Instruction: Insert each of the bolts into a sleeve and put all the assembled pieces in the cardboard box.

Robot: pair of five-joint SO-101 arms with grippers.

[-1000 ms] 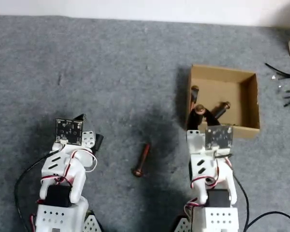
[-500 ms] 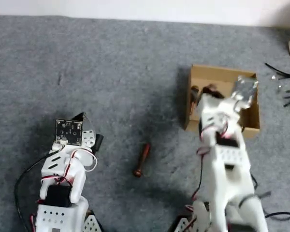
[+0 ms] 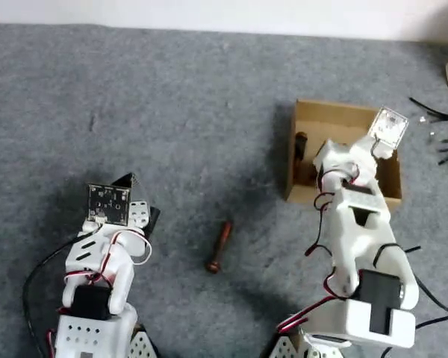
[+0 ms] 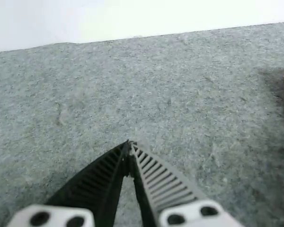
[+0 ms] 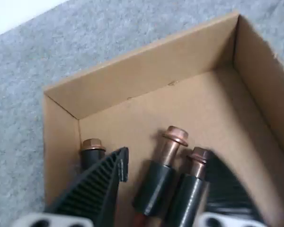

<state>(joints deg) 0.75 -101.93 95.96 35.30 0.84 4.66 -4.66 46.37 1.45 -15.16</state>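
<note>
Your right claw (image 5: 168,156) hangs over the cardboard box (image 5: 146,71), jaws spread wide. Two bolt-in-sleeve pieces (image 5: 156,184) lie between them, and a third piece (image 5: 91,155) sits just outside one jaw, by the box's side wall. All three run along the claw's reach, heads toward the far wall and close to the tips. Your left claw (image 4: 129,144) is pinched together over the carpet (image 4: 180,85). The loose bolt (image 3: 218,246) lies off to its right, head toward the arms' bases, well apart from the box.
</note>
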